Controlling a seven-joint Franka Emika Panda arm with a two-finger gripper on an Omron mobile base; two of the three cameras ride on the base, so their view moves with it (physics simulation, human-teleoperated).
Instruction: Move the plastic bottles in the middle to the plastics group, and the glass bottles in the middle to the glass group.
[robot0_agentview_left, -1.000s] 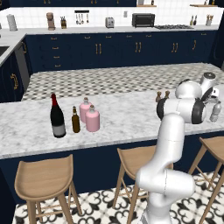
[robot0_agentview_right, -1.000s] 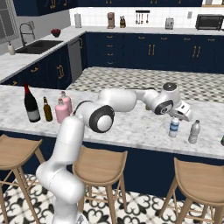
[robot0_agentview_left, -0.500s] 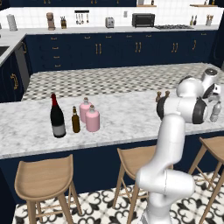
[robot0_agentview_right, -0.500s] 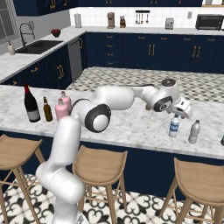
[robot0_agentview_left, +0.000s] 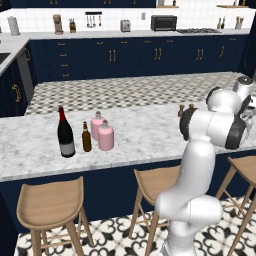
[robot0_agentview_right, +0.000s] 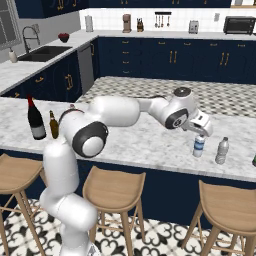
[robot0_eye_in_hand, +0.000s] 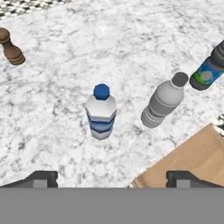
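While the claw hangs above the marble counter with its two dark fingertips spread wide and nothing between them, the water bottle stands upright just ahead of it, free of both tips. From the right base camera the claw sits right over that bottle, near the counter's right end.

The water bottle is small and clear, with a blue band around its middle; its cap reads blue from the hand camera. Just beside it, apart from it, stands the grey plastic bottle, ribbed near its base, with a dark grey cap; it also shows from the right side. A darker bottle with a blue and green label stands further off, partly cut by the frame.

At the left end of the counter the two pink bottles stand close together, beside the brown beer bottle and the black wine bottle
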